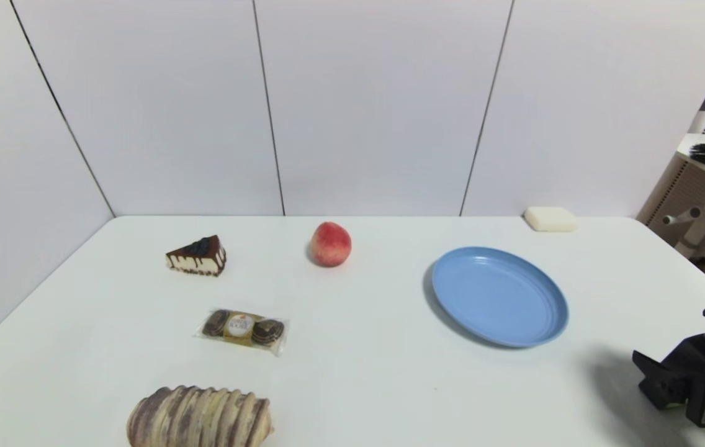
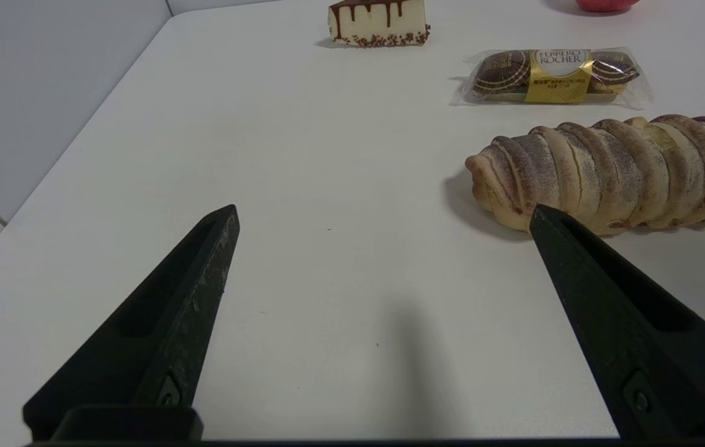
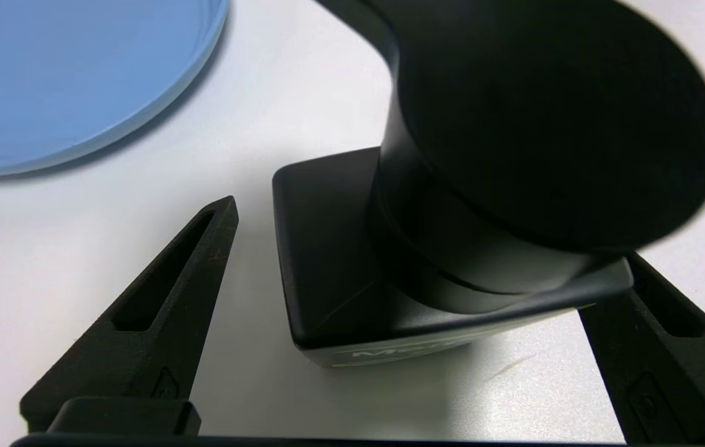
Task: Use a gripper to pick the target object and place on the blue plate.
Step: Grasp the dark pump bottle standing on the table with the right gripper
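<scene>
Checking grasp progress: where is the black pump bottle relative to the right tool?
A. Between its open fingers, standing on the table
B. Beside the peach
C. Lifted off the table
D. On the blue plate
A: the right wrist view shows the pump bottle on the table between the right tool's spread fingers.

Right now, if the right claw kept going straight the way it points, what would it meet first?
The black pump bottle: it stands between the open fingers of the right claw, pump head towards the camera. The blue plate lies beyond and off to one side, probably outside that line.

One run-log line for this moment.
right gripper: open, straddling pump bottle, no grip | left gripper: open, idle | blue plate: empty
</scene>
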{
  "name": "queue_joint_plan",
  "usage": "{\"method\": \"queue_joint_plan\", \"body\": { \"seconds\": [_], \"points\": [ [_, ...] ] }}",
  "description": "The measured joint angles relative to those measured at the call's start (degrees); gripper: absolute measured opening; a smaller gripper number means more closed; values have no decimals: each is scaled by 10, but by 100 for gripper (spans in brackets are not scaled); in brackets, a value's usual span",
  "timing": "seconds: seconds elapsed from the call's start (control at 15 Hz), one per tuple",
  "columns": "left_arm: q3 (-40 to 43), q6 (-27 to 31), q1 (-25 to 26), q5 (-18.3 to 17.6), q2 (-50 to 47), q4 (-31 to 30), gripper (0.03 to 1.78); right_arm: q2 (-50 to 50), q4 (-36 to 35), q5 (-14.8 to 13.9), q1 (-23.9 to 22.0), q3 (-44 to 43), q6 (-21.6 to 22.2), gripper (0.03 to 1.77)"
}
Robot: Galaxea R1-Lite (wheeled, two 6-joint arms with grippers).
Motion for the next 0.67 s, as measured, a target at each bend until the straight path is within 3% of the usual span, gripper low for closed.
{"method": "queue_joint_plan", "body": {
  "seconds": [0.27, 0.33, 0.53, 0.67],
  "points": [
    [0, 0, 0, 0, 0, 0, 169, 12, -23, 1, 3, 0, -1, 171],
    [0, 0, 0, 0, 0, 0, 169, 14, -24, 1, 4, 0, -1, 163],
    [0, 0, 0, 0, 0, 0, 169, 18, -26, 0, 4, 0, -1, 114],
    [0, 0, 0, 0, 0, 0, 169, 20, -31, 0, 5, 0, -1, 113]
  ]
}}
